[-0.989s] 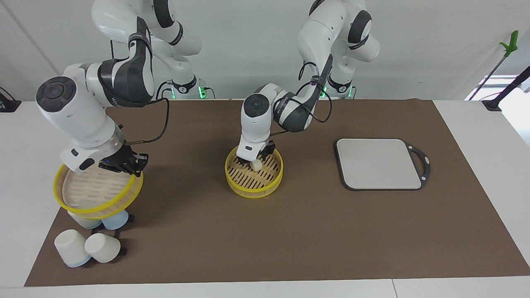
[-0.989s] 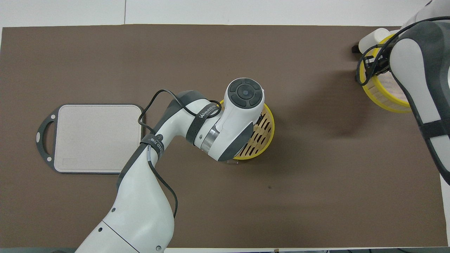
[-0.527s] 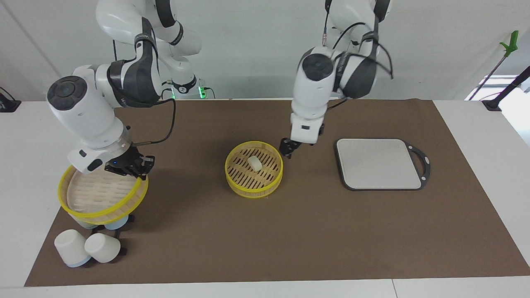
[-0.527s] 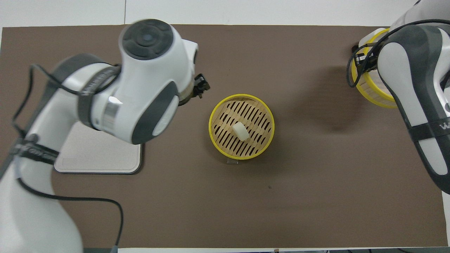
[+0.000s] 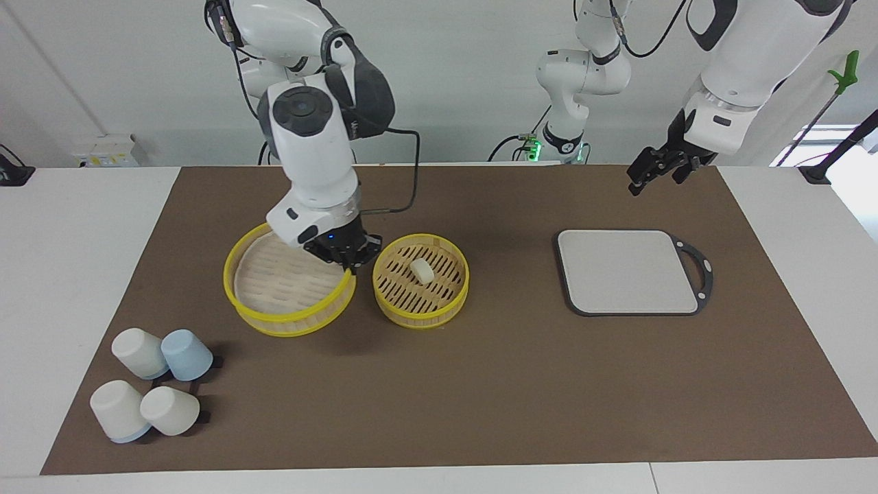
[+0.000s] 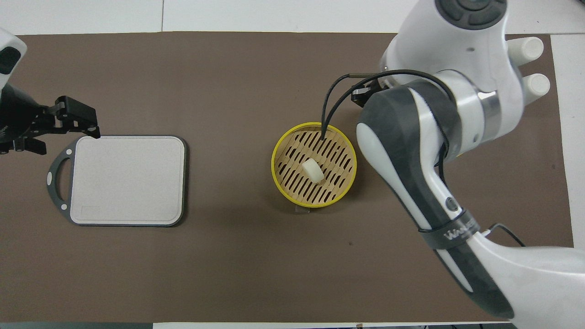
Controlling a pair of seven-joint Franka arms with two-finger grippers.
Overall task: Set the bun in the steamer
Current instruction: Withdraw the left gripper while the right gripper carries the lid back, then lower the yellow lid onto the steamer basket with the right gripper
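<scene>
The bun (image 5: pixel 422 270) lies on the slatted floor of the steamer's yellow-rimmed lower basket (image 5: pixel 418 314) in the middle of the mat. It also shows in the overhead view (image 6: pixel 313 170), in the basket (image 6: pixel 275 157). My right gripper (image 5: pixel 341 251) is shut on the rim of the steamer's top tier (image 5: pixel 274 280) and holds it high, slightly tilted, beside the basket toward the right arm's end. My left gripper (image 5: pixel 657 170) is open and empty, raised over the mat by the board's handle end (image 6: pixel 50 128).
A flat grey board with a black handle (image 5: pixel 627 271) lies toward the left arm's end (image 6: pixel 128 178). Several white and pale-blue cups (image 5: pixel 168 409) lie at the mat's corner toward the right arm's end, farther from the robots than the steamer.
My left gripper let go of the bun in the basket, rose and swung away to the board's end. My right arm carried the top tier from over the cups to beside the basket.
</scene>
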